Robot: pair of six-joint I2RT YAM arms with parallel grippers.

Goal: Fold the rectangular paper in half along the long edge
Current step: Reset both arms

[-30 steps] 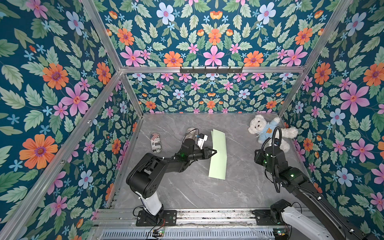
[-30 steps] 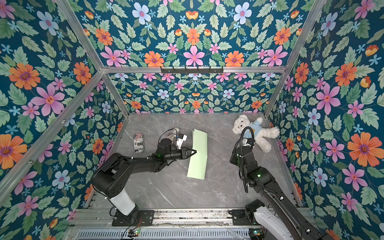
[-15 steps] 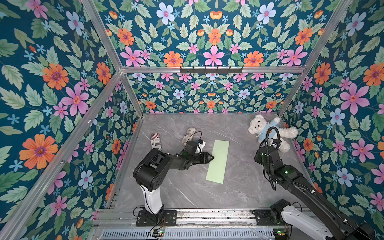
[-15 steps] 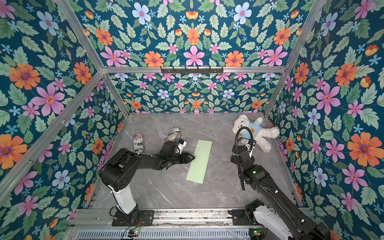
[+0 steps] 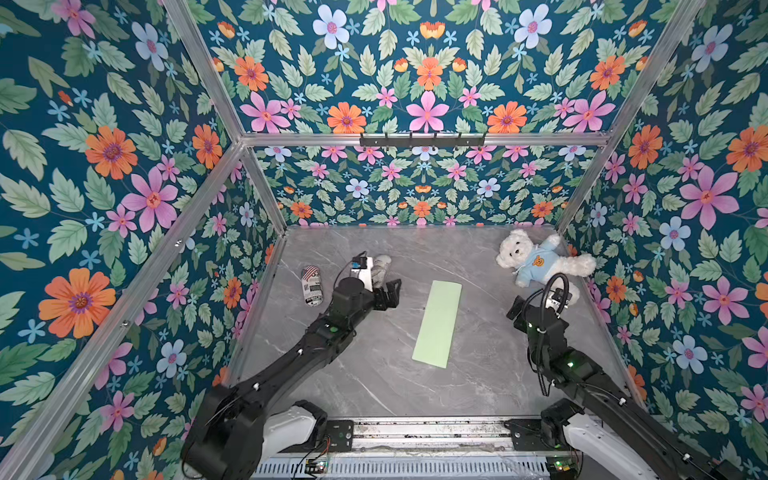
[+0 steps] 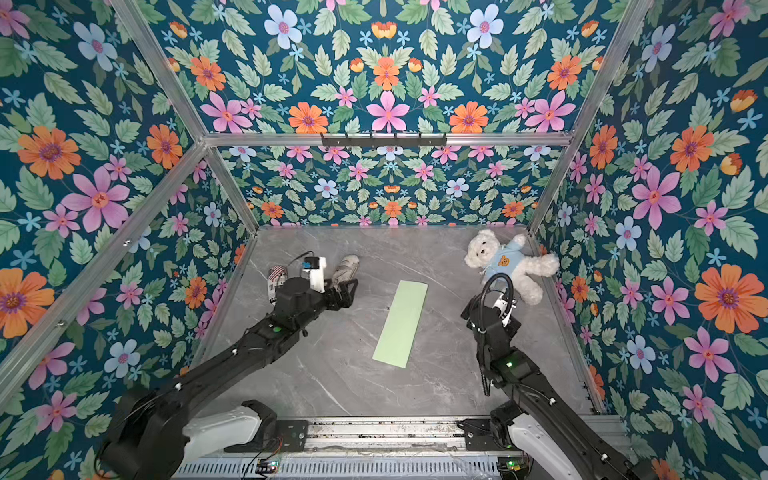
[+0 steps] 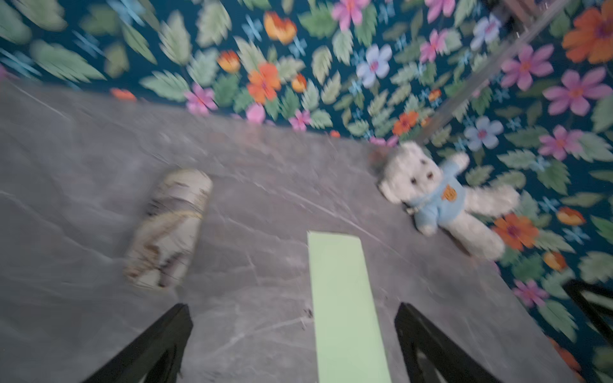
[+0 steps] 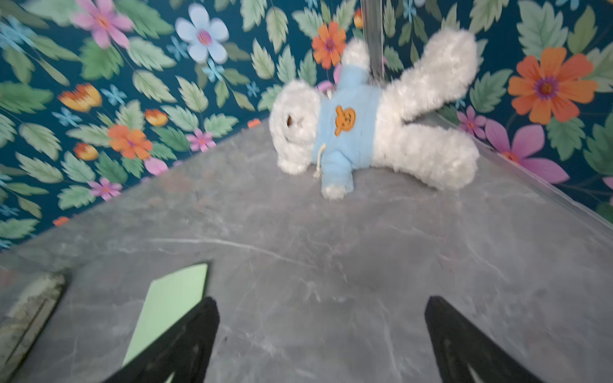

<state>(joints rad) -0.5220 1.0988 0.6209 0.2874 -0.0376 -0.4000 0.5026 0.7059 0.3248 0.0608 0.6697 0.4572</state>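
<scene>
Desk: grey marbled slab, floral walls on three sides.
Rectangular paper: narrow mint strip, flat at centre.
Left tool: spread, empty.
Right tool: spread, empty.

The thin pale mint-green rectangular paper sheet looks matt and smooth, lying flat on the grey marble-patterned tabletop, a hard, smooth surface with a faint sheen. In the tabletop's far right corner, the white plush teddy bear has fluffy, shaggy pile and a soft light-blue cloth hoodie. Near the left edge, the small printed can looks like metal with a slight gloss. The silver frame bars are brushed metal.
</scene>
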